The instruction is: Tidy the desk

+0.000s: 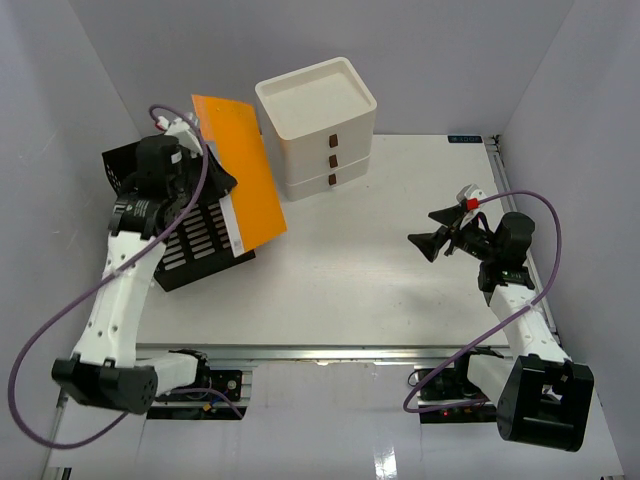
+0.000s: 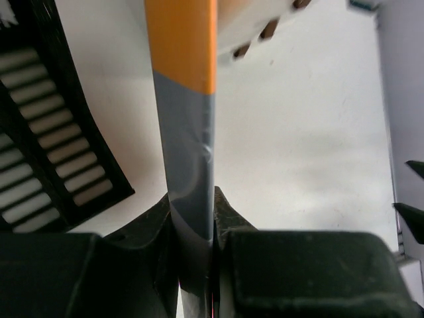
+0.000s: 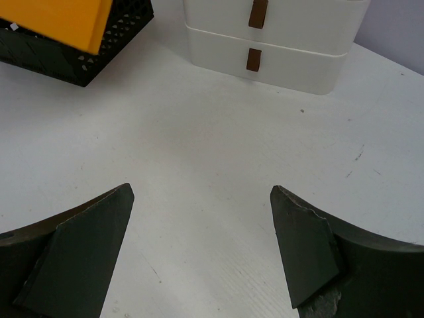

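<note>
The desk [image 1: 370, 280] is a wide white tabletop with a metal rail along its front edge. My left gripper [image 1: 213, 178] is shut on an orange book [image 1: 240, 170] with a grey spine and holds it upright, tilted, above a black slotted file holder [image 1: 190, 235] at the left. In the left wrist view the book's grey and orange edge [image 2: 189, 132] runs up from between the fingers. My right gripper [image 1: 428, 240] is open and empty over the right part of the desk; its fingertips [image 3: 106, 218] frame bare tabletop [image 3: 199, 165].
A cream three-drawer box [image 1: 318, 125] stands at the back centre; it also shows in the right wrist view [image 3: 278, 40]. The black file holder [image 3: 79, 59] shows at that view's upper left. White walls close in the left, back and right sides.
</note>
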`<act>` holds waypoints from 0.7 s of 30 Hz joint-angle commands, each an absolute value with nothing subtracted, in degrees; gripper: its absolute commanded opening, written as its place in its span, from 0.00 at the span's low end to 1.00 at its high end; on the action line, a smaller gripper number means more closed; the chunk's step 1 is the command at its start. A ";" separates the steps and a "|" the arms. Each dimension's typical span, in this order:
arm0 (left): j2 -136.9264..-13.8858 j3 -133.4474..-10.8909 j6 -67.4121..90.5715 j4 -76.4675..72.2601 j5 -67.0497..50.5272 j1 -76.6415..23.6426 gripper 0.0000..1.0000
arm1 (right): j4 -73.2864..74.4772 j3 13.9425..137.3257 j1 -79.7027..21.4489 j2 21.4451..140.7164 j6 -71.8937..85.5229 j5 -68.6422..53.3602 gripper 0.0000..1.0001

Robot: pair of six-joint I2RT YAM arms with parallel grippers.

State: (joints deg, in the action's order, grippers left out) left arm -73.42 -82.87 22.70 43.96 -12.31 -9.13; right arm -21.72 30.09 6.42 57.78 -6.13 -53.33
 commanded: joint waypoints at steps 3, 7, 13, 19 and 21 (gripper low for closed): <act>-56.57 -77.10 17.82 27.21 -3.82 -9.32 0.00 | -25.23 29.44 6.86 57.48 -5.19 -54.57 0.90; -47.27 -66.70 14.06 12.29 -1.92 -9.32 0.00 | -25.31 29.38 6.94 57.48 -5.10 -54.49 0.90; -38.39 -49.16 1.08 -14.77 12.22 -9.32 0.00 | -25.58 29.27 6.94 57.64 -5.10 -54.42 0.90; -41.09 -46.69 -4.90 -24.03 16.05 -9.32 0.00 | -25.63 29.18 7.17 57.74 -5.38 -54.23 0.90; -41.38 -46.09 -5.18 -25.69 15.82 -9.32 0.00 | -25.58 29.10 7.21 57.83 -5.53 -54.23 0.90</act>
State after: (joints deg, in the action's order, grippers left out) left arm -41.98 -46.19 -0.66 -12.20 12.82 -9.23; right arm -22.96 29.15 6.76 57.82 -5.56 -53.54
